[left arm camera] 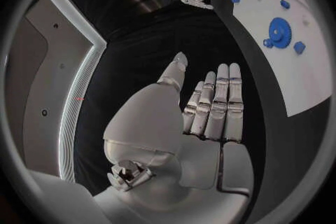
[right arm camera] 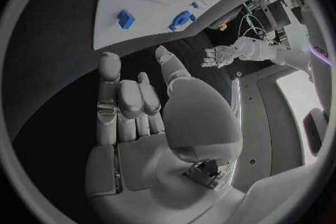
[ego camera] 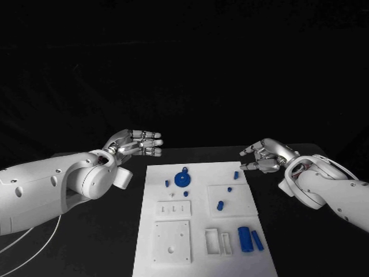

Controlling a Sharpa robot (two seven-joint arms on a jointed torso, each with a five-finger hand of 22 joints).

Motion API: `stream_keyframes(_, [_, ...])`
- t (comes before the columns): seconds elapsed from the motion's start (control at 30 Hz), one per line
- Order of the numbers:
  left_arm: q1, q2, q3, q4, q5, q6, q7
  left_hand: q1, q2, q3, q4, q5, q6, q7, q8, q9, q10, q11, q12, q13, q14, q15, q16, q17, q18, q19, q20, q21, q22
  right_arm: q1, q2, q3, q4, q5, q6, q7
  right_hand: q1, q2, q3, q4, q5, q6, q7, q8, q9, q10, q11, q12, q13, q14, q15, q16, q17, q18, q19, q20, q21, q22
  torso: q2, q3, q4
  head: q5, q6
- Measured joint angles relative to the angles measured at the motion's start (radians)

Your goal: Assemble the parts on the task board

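While both hands are hovering off the board, nothing is being held: the left hand (ego camera: 139, 142) is hanging beside the far left corner of the task board (ego camera: 234, 239) with fingers straight and apart, and the right hand (ego camera: 266, 156) is sitting just off the far right corner, fingers loosely curled but gripping nothing.

Parts are lying on the white board in the middle of the black table (ego camera: 109, 231): a blue gear (ego camera: 182, 178) near the far end, small blue pegs (ego camera: 220, 205) mid-board, two blue cylinders (ego camera: 250, 238) side by side at the near right.

Judging by looks, these are light, stiff plastic pieces, smooth and likely slippery; the gear is probably best pinched by its rim, the cylinders across their middles. Recessed slots (ego camera: 218, 240) beside the cylinders are showing nothing inside.
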Motion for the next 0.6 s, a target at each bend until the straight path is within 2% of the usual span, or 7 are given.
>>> stream_keyframes(0.17, [0.0, 0.001, 0.0, -0.005, 0.0, 0.003, 0.001, 0.0, 0.0, 0.0, 0.0, 0.0, 0.0, 0.0, 0.0, 0.0, 0.0, 0.0, 0.0, 0.0, 0.0, 0.0, 0.0, 0.0, 0.0, 0.0, 0.0, 0.0, 0.0, -0.02, 0.008, 0.001, -0.026, 0.015, 0.003, 0.024, 0.0, 0.0, -0.029, 0.021, -0.023, -0.027, 0.006, 0.0, 0.0, -0.007, 0.0, -0.006, -0.004, 0.0, 0.0, 0.0, 0.001, 0.015, -0.004, 0.004, -0.002, 0.002, 0.0, 0.0023, -0.0015, 0.0, -0.001])
stream_keyframes(0.4, [0.0, 0.001, -0.001, -0.007, 0.0, 0.006, 0.001, 0.0, 0.0, 0.0, 0.0, 0.0, 0.0, 0.0, 0.0, 0.0, 0.0, 0.0, 0.0, 0.0, 0.0, 0.0, 0.0, 0.0, 0.0, 0.0, 0.0, 0.0, 0.0, -0.052, 0.029, 0.0, -0.066, 0.02, -0.002, 0.039, 0.004, -0.004, -0.045, 0.043, -0.03, -0.027, 0.006, 0.0, 0.0, -0.007, 0.0, -0.006, -0.004, 0.0, 0.0, 0.0, 0.002, 0.016, 0.0, 0.007, -0.006, 0.004, 0.002, 0.0053, -0.0024, 0.002, -0.01])
stream_keyframes(0.6, [-0.001, 0.0, -0.001, -0.008, -0.001, 0.008, 0.001, 0.0, 0.0, 0.0, 0.0, 0.0, 0.0, 0.0, 0.0, 0.0, 0.0, 0.0, 0.0, 0.0, 0.0, 0.0, 0.0, 0.0, 0.0, 0.0, 0.0, 0.0, 0.0, -0.068, 0.05, 0.0, -0.09, 0.02, -0.011, 0.041, 0.004, -0.004, -0.044, 0.054, -0.03, -0.027, 0.006, 0.0, 0.0, -0.007, 0.0, -0.006, -0.004, 0.0, 0.0, 0.0, 0.004, 0.016, 0.0, 0.007, -0.006, 0.004, 0.003, 0.0042, -0.0013, 0.005, -0.014])
